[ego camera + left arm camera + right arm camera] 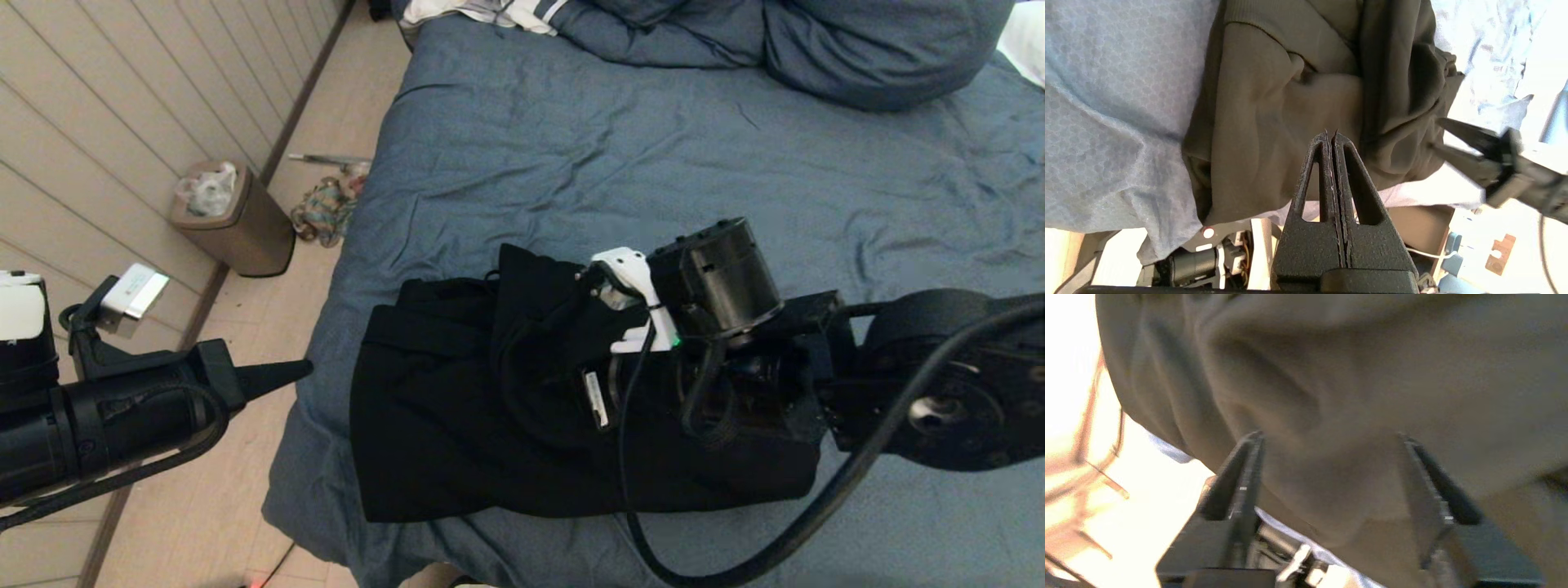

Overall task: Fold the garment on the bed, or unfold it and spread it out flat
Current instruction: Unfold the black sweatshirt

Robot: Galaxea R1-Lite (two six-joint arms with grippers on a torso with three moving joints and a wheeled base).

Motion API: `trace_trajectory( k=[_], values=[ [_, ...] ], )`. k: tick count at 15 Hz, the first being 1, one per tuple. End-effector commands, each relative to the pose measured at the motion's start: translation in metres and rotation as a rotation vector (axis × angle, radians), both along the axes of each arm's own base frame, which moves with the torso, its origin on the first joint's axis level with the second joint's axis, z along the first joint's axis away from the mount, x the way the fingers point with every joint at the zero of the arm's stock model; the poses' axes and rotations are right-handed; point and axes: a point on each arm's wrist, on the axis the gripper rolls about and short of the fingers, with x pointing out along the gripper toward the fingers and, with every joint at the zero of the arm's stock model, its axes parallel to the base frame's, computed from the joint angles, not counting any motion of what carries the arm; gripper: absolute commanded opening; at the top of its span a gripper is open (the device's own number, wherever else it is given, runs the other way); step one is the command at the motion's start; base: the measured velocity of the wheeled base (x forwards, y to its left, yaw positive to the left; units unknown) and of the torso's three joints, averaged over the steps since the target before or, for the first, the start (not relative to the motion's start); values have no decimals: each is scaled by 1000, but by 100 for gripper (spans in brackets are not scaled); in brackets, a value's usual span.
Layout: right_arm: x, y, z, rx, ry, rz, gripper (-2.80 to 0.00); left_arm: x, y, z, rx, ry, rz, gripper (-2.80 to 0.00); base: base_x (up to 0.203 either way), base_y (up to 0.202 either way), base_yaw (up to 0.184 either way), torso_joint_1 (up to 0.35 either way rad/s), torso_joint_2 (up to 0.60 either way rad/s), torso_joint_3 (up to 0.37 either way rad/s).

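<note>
Floor, beside wall: brown bin [237, 224] with clear liner; multicoloured rag [325, 211] just beside it. Far end: white striped cloth [490, 12]; white device [135, 291] at left.

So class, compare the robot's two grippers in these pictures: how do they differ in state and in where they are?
1. The left gripper has its jaws pressed shut, while the right gripper has its jaws spread wide.
2. The left gripper hangs off the bed's side, over the floor; the right gripper is over the garment.
3. Fabric fills the gap of the right gripper; the left gripper holds nothing.
Both are black with tapered fingers.
</note>
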Motion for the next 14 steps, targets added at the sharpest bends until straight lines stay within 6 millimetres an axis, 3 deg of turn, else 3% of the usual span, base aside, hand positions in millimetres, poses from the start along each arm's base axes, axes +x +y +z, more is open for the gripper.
trace_trajectory(
  k=[1, 4, 9, 11, 14],
  values=[
    [6, 12, -15, -53, 16, 21, 0, 0, 0, -1, -5, 6, -10, -280, 0, 0, 0, 0, 0, 0],
    [9, 19, -22, -95, 5, 25, 0, 0, -1, -2, -6, 10, -18, -280, 0, 0, 0, 0, 0, 0],
    [-3, 31, 2, -59, -69, 86, 0, 0, -1, -3, -7, 13, -22, -280, 0, 0, 0, 0, 0, 0],
    [-4, 41, -6, -91, -65, 117, 0, 0, -1, -4, -7, 18, -27, -280, 0, 0, 0, 0, 0, 0],
    [14, 57, -31, -151, -37, 110, 0, -2, -2, -7, -17, 35, -71, -280, 0, 0, 0, 0, 0, 0]
  ],
)
